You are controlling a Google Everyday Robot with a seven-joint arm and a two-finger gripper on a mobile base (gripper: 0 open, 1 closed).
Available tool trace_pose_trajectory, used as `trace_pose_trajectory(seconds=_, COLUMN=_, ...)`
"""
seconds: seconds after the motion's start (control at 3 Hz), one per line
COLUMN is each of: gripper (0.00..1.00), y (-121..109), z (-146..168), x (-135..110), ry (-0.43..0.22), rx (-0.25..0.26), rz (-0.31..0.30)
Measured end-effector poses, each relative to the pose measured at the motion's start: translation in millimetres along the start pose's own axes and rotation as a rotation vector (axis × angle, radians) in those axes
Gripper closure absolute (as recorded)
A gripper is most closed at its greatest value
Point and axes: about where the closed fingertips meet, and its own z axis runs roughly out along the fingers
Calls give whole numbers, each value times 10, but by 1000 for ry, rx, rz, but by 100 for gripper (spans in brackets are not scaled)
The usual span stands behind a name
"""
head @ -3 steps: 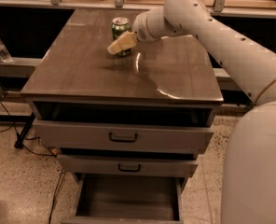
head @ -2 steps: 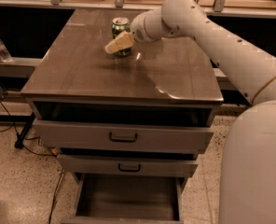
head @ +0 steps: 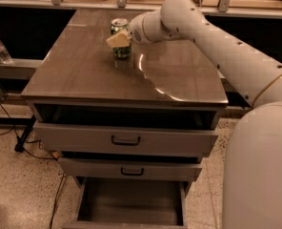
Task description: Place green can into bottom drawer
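The green can point(head: 119, 25) stands upright on the brown cabinet top point(head: 84, 75), near the far middle. My gripper point(head: 117, 40) reaches in from the right and sits right at the can's middle, covering part of its label. The bottom drawer point(head: 131, 202) is pulled open at the foot of the cabinet, and its dark flat interior shows nothing in it.
The top drawer point(head: 125, 140) and middle drawer point(head: 131, 171) have dark handles and stick out slightly. A water bottle point(head: 0, 48) stands on a shelf at the left. My white arm point(head: 236, 61) crosses the right side. Cables lie on the speckled floor at the left.
My gripper has shifted a little up and left, closer onto the can. The can has moved slightly left.
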Motion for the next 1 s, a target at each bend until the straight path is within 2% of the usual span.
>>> trace_pose_trajectory(seconds=0.33, gripper=77, y=74, z=-56, x=-37, ry=-22, rx=-12, rz=10)
trace_pose_trajectory(seconds=0.67, gripper=98, y=128, z=-394, x=-112, ry=-50, rx=-13, rz=-14)
trace_pose_trajectory(seconds=1.0, gripper=100, y=381, z=-1002, x=-190, ry=-76, rx=-23, rz=-49)
